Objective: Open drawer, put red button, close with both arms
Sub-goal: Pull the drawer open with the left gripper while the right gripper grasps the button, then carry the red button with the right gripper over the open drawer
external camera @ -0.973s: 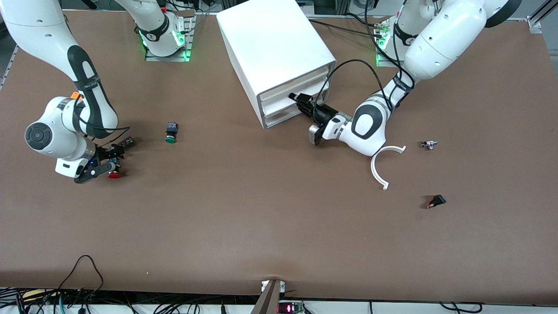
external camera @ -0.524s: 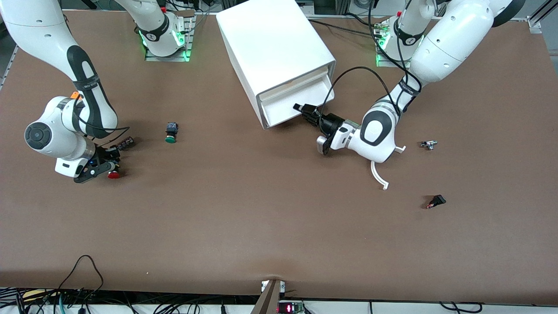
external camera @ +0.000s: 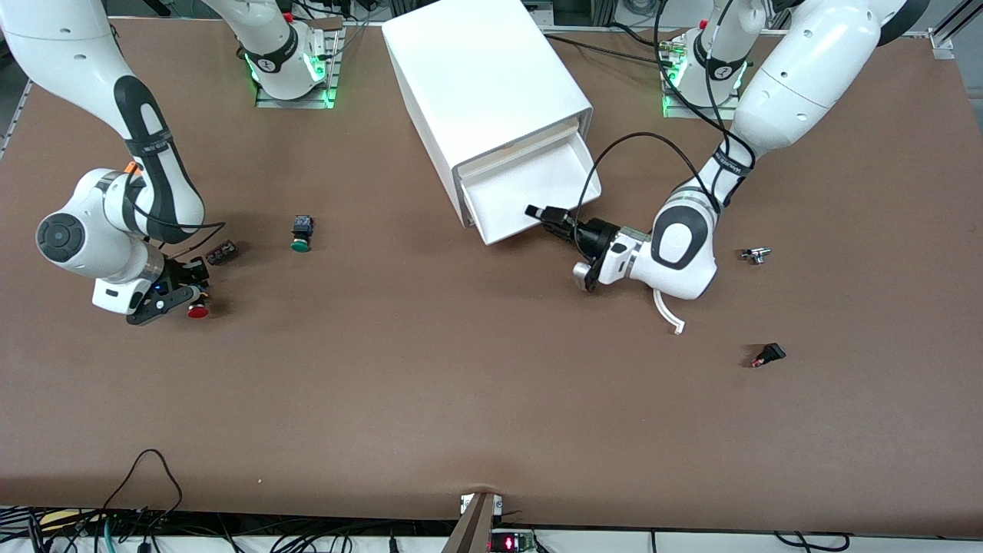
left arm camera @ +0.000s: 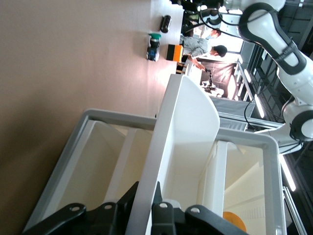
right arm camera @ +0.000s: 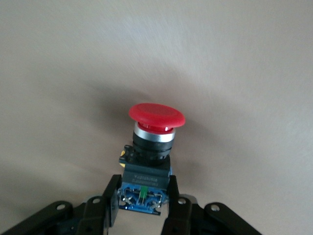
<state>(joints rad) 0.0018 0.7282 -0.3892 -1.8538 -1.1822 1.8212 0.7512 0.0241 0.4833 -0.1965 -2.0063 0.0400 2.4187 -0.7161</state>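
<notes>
I'm mid-opening — my left gripper (external camera: 537, 213) is clamped on the front lip of the shallow white plastic drawer (external camera: 530, 192), partly out of the large white box cabinet (external camera: 484, 84), while my right gripper (external camera: 183, 296) pinches the small red-capped push button (right arm camera: 155, 142) low at the bench's right-arm end — next I'd lift it toward the tray.

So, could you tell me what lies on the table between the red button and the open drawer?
In the front view, the green-capped button and a small dark block sit between the red button and the drawer; otherwise bare table.
</notes>
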